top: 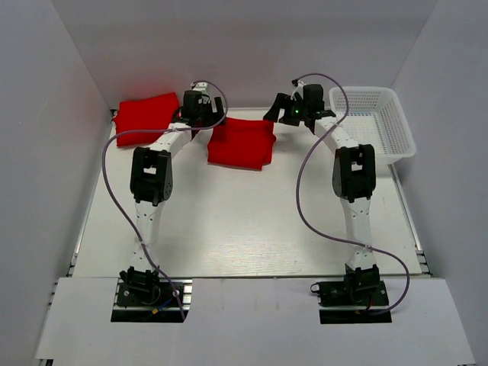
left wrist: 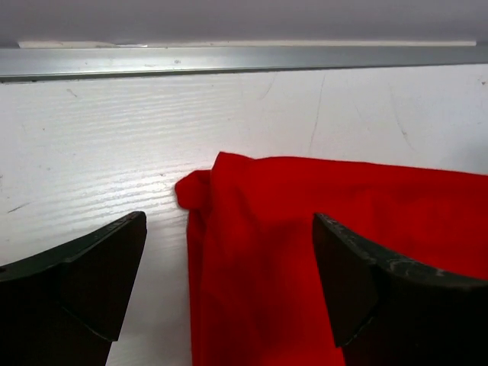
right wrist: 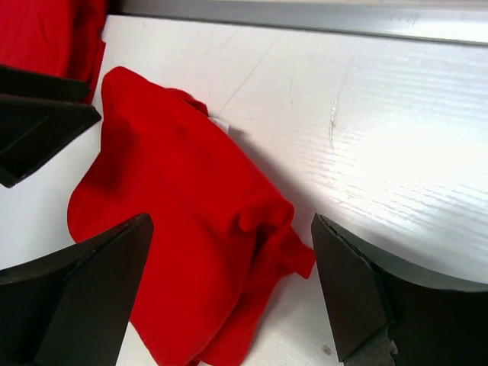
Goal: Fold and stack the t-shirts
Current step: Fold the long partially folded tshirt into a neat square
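Note:
Two red t-shirts lie folded at the back of the table: one at the far left [top: 146, 114] and one in the middle [top: 242, 142]. My left gripper [top: 204, 120] hovers over the middle shirt's far left corner. In the left wrist view that gripper [left wrist: 229, 282] is open, with the shirt's edge [left wrist: 320, 252] lying loose between its fingers. My right gripper [top: 273, 116] is over the same shirt's far right corner. It stands open [right wrist: 229, 290] above the bunched cloth [right wrist: 183, 229], gripping nothing. The far left shirt [right wrist: 46, 34] shows at the top left of the right wrist view.
A white lattice basket [top: 375, 122] stands at the back right. White walls close in the table on the left, back and right. A metal rail [left wrist: 229, 59] runs along the far edge. The left gripper's dark fingers [right wrist: 38, 122] show in the right wrist view.

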Robot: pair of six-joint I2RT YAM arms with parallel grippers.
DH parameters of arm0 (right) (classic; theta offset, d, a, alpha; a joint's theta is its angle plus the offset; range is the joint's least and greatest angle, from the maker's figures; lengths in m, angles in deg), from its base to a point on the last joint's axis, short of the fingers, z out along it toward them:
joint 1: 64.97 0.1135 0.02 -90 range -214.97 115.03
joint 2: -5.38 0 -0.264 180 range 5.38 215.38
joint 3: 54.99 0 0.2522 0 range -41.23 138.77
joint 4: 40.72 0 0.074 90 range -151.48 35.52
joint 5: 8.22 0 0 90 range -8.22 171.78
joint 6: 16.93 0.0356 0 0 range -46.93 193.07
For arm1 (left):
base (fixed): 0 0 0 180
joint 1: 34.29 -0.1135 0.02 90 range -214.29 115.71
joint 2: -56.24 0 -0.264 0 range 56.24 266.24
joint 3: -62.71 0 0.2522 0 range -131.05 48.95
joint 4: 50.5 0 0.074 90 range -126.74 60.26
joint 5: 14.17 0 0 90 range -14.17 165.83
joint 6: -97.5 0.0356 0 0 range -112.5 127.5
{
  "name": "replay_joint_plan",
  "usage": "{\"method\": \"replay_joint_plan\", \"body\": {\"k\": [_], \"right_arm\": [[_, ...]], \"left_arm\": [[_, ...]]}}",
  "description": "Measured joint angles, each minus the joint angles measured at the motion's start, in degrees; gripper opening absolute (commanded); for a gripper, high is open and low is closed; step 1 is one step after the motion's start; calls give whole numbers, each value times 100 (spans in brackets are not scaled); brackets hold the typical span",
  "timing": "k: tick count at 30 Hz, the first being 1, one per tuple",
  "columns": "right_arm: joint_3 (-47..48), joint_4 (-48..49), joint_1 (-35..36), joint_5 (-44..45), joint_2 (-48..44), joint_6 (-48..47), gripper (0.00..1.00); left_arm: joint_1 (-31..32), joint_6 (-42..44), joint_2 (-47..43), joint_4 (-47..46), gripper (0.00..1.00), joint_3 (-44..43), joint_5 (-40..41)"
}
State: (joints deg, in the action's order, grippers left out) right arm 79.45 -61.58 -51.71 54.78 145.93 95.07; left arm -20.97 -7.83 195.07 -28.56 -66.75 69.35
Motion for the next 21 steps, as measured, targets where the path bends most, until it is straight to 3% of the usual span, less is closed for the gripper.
{"method": "replay_joint_plan", "body": {"k": [11,21], "right_arm": [[-1158,-291,125,431,-1303,-807,90],[-2262,-271,256,245,-1910,-920,90]], "left_arm": [[2,761,-424,249,100,798,-396],[87,1233,-435,660,75,1040,-520]]}}
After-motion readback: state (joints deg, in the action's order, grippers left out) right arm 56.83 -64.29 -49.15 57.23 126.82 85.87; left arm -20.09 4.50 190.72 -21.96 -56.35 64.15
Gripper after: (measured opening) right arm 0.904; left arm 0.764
